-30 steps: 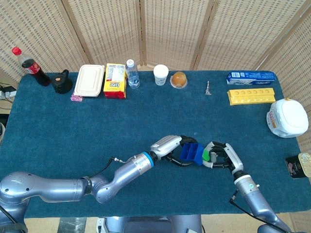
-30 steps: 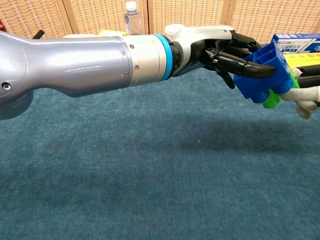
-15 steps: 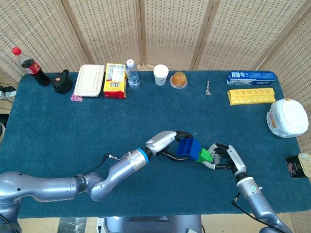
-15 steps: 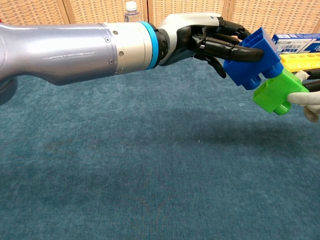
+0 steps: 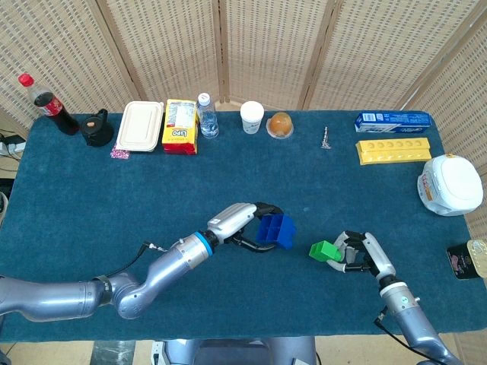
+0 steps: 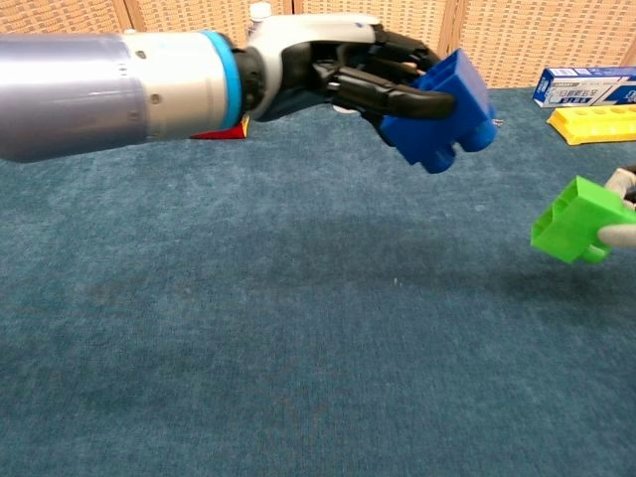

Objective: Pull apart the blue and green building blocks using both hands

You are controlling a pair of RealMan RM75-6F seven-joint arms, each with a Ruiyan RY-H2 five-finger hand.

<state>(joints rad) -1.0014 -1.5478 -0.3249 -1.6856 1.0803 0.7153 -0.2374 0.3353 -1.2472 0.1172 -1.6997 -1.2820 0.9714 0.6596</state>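
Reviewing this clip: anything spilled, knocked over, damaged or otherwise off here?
Nothing stands out. The left hand holds the blue block, the right hand holds the green block, a clear gap between them. The items along the table's far edge look undisturbed.

Counter [image 5: 91, 205] covered in dark teal cloth. Along the far edge, left to right: cola bottle [image 5: 47, 104], black jug [image 5: 97, 128], white lidded container [image 5: 141, 126], yellow Lipo box [image 5: 180, 126], water bottle [image 5: 207, 115], white cup [image 5: 252, 117], orange item in a clear cup [image 5: 280, 125], small metal piece [image 5: 326, 139]. Right side: blue box [image 5: 393, 119] behind yellow tray [image 5: 393, 150], white round container [image 5: 450, 185], dark packet [image 5: 464, 260] at the edge.
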